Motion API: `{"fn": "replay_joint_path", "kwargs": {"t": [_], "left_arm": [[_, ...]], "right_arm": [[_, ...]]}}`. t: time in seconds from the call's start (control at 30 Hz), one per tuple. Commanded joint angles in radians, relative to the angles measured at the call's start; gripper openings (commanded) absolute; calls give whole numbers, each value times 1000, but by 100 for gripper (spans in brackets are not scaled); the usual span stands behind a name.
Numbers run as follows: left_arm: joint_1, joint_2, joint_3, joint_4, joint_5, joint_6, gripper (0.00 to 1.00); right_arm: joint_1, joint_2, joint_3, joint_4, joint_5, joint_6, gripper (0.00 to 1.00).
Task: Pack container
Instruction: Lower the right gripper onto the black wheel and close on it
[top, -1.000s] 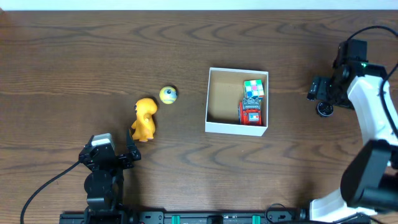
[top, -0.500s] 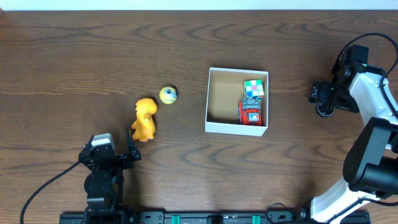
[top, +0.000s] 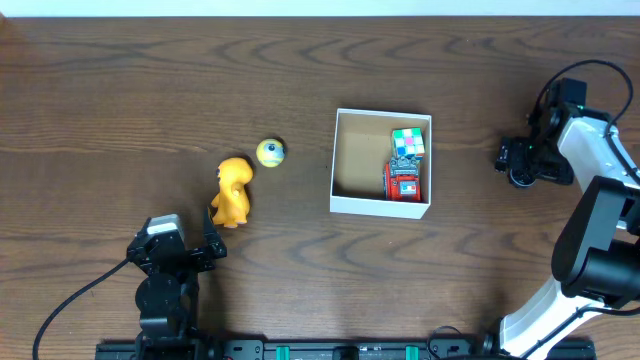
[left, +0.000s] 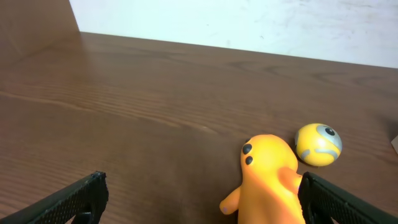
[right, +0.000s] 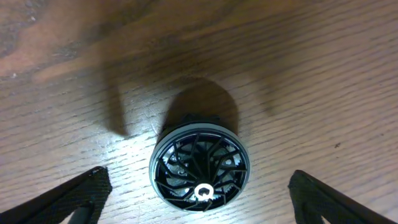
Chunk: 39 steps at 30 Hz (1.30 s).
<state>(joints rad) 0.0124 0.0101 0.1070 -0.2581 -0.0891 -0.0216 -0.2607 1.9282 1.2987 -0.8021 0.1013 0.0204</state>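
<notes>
The right gripper (top: 517, 163) hangs over a small black round wheel-like disc (right: 199, 165), well to the right of the square white-walled container with brown cardboard inside (top: 380, 209). The container stands in the middle of the table. The gripper's fingers are spread, one on each side of the disc. I think it should go straight down, centred, and close low on the rim, because such a flat piece may slip out. The left gripper (left: 200, 190) is also spread and rests near the yellow toy figure (left: 270, 180).

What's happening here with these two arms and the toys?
Two robot arms are packing toys into the container. A colour cube and a red toy already lie inside. The right gripper hangs open over a small black wheel on the table. The left gripper, also open, faces a yellow figure and a yellow ball, both outside.
</notes>
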Motion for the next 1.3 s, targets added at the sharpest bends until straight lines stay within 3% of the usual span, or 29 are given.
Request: {"fn": "replay_joint_path", "kwargs": {"t": [0.0,0.3,0.43,0.57,0.9,1.27], "left_arm": [[6,-6,-25,-5,-8,14,98],[6,-6,-25,-5,-8,14,98],[6,-6,-25,-5,-8,14,98],[6,-6,-25,-5,-8,14,98],[6,-6,-25,-5,-8,14,98],[6,-6,-25,-5,-8,14,98]], "right_arm": [[-9,21,-31,27,-6,-14,91],[-10,21,-99,113,-27,-14,80],[-9,21,-104,119,-34,-14,64],[-9,20,-104,118,-46,-14,60],[19,-55,-50,86,-109,-14,60],[185,-314,-23,73,-105,-14,60]]}}
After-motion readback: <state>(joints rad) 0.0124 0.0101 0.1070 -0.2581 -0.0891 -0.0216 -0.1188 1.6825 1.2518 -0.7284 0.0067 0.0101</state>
